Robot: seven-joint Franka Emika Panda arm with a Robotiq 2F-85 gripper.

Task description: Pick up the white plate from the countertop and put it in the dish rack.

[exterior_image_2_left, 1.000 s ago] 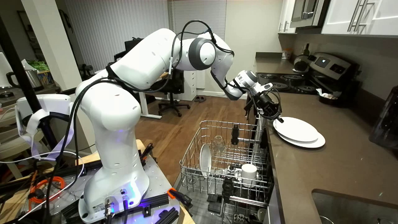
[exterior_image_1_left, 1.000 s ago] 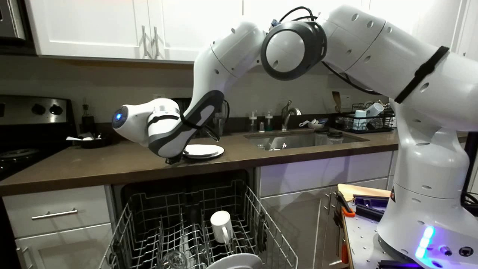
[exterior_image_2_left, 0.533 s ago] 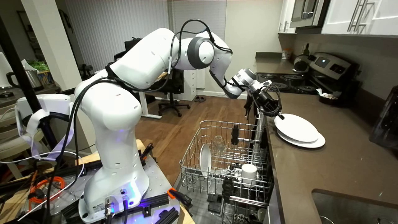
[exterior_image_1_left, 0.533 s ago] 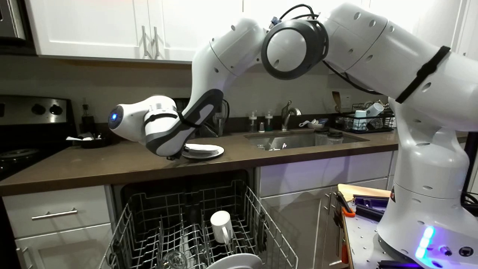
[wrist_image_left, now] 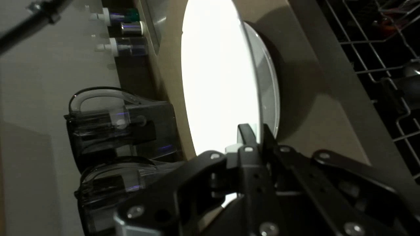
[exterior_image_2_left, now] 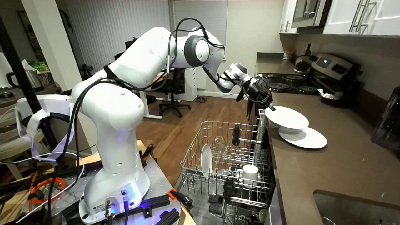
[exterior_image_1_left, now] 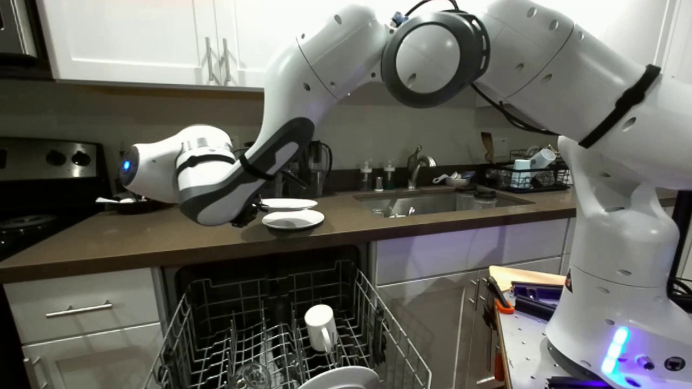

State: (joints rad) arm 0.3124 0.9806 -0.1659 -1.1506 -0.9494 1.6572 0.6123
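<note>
Dish rack [exterior_image_2_left: 190,147], a wide rectangular basket of light grey wire with upright tines, stands below and left of the black, two-fingered gripper [exterior_image_2_left: 272,108] in an exterior view. It holds, left to right, a round white plate [exterior_image_2_left: 206,161] on edge, a clear drinking glass [exterior_image_2_left: 220,143] and a cylindrical white mug [exterior_image_2_left: 251,171]. Next in order is the gripper: the wrist view shows me its dark fingers [wrist_image_left: 250,157] closed across a rim, one on each face. Gripped there is the task item, a round, flat white dinner plate [exterior_image_2_left: 287,117], extending to the right of the gripper, near level, with a visible gap beneath. Lower right of the gripper, a second white plate [exterior_image_2_left: 307,138] of like form lies on the brown countertop [exterior_image_2_left: 347,162].

Progress, by my judgement: grasp complete, plate raised clear. Remaining: I must carry it down and left to the rack, turn it on edge, seat it between tines and release.
</note>
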